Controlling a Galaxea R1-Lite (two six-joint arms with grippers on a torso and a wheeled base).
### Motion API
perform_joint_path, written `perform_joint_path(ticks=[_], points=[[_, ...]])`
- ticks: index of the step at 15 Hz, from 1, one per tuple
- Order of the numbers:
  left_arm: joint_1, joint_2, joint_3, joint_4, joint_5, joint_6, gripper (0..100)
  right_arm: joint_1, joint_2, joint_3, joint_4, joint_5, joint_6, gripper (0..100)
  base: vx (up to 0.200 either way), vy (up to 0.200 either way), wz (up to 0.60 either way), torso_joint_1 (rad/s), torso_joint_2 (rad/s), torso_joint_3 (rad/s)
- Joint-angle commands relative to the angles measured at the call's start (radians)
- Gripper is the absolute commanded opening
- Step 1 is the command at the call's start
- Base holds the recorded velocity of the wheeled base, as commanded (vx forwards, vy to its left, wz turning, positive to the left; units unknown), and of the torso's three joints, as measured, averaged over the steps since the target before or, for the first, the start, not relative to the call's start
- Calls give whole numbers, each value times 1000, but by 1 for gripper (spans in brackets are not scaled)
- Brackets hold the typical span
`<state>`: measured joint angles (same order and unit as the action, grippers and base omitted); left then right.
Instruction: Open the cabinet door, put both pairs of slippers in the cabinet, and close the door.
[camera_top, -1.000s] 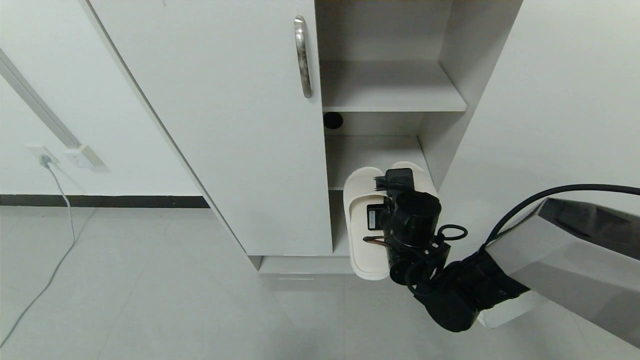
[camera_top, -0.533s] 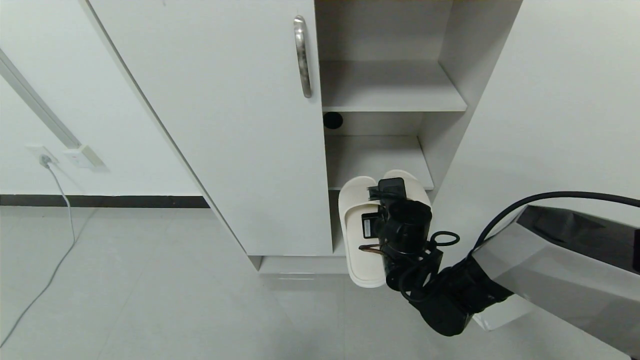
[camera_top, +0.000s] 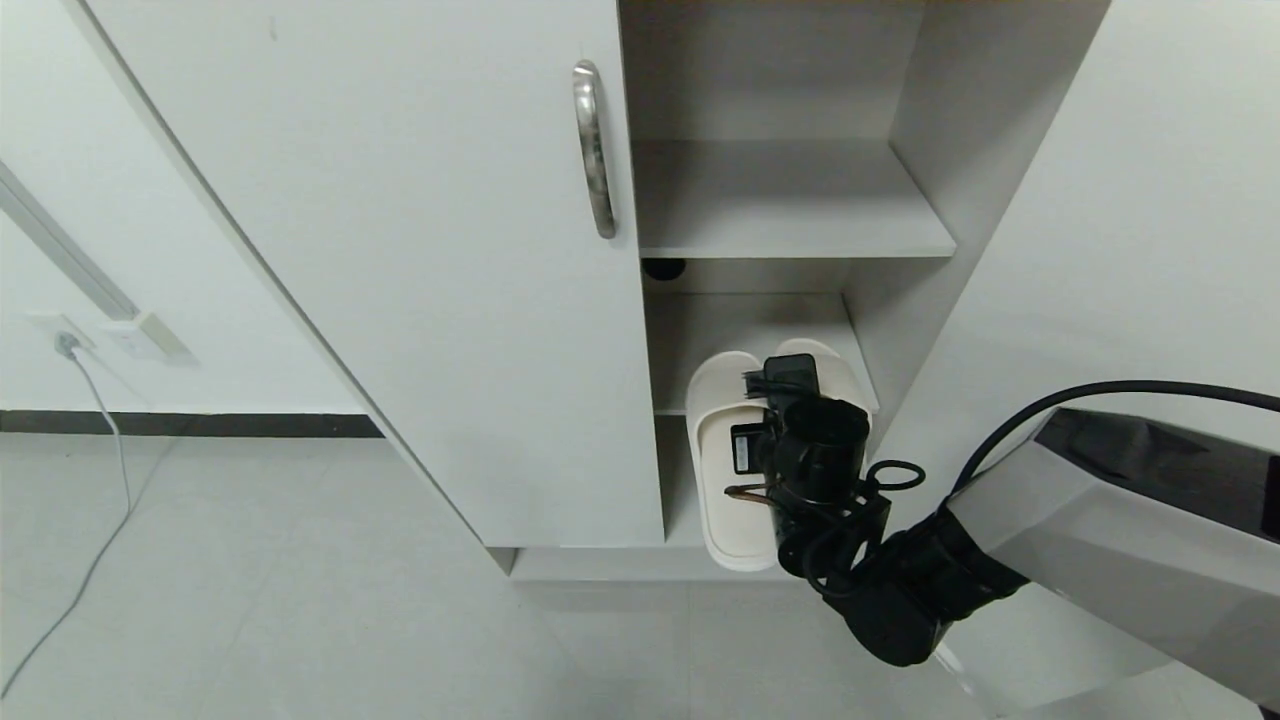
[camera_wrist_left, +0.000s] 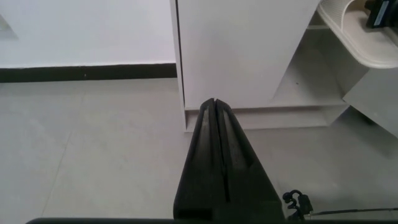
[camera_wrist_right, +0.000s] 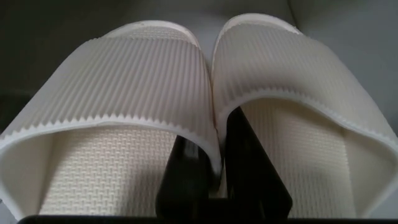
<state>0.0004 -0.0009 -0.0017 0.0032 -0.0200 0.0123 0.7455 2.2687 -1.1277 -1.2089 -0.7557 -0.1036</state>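
Placing a pair: slippers (camera_top: 722, 470) pinched by inner straps in right gripper (camera_top: 783, 378), toes over lower shelf (camera_top: 672, 335), heels hanging out; next, judging by this, push deeper and release; left gripper (camera_wrist_left: 214, 109) closed, empty.

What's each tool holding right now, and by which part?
Right tool pinches the white slipper pair by the adjoining inner edges of their straps. Left tool is shut, holding nothing.
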Motion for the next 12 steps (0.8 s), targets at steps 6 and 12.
perform_joint_path(ticks=[6,12], points=[[1,1,0,-2,2,-3,0,0,6,-1,-1,4,27,0,67,0,0,1,2,1],[1,1,0,-2,2,-3,0,-77,121,-152,49,19,36,0,0,0,0,0,0,0]])
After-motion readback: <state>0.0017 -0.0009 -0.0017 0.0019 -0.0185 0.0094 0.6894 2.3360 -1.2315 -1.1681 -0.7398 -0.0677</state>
